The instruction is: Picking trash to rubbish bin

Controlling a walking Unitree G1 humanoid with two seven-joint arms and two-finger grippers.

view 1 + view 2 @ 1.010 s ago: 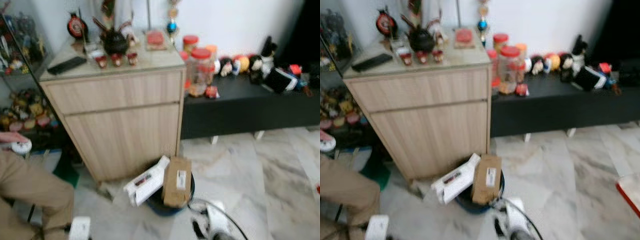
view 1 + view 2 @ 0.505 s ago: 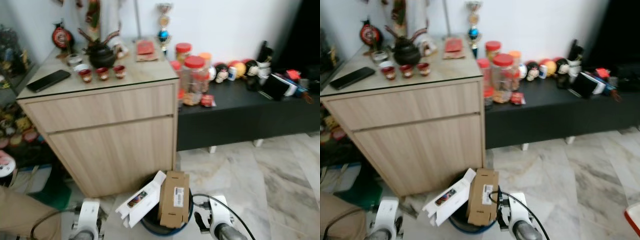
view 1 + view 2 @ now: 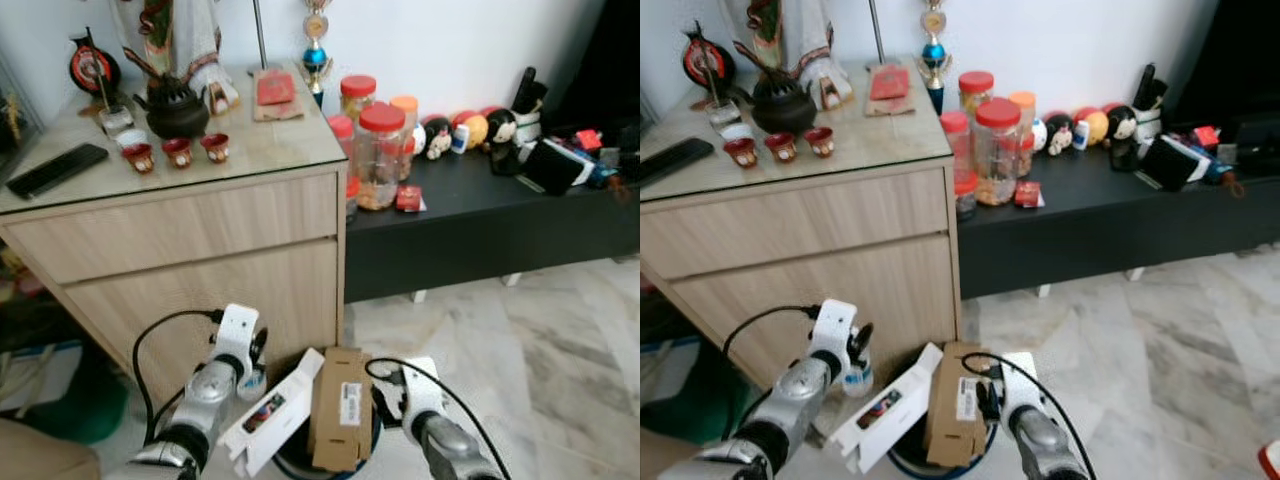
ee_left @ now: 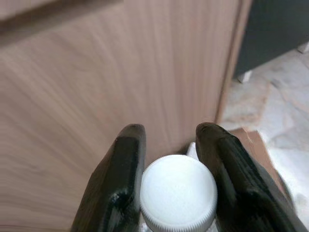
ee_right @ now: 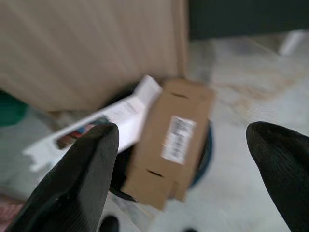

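Bin (image 3: 378,440) on floor by cabinet (image 3: 200,260), already holding brown box (image 3: 338,405) and white box (image 3: 272,410) | left gripper (image 4: 175,145) jaws clamped on white-capped bottle (image 4: 177,192), near bin, not dropped | right gripper (image 5: 183,140) jaws spread, empty.

A small white plastic bottle with a ribbed white screw cap (image 4: 177,192) sits pinched between the two black fingers of the left gripper (image 4: 174,179), held off the floor close in front of the wooden cabinet, just left of the bin. The round dark-blue rubbish bin (image 3: 375,440) stands on the marble floor, near and centre. A brown cardboard box with a white barcode label (image 3: 339,407) pokes up out of it, tilted. Against the box's left side, a long flat white carton with a printed picture (image 3: 274,411) leans out over the rim.
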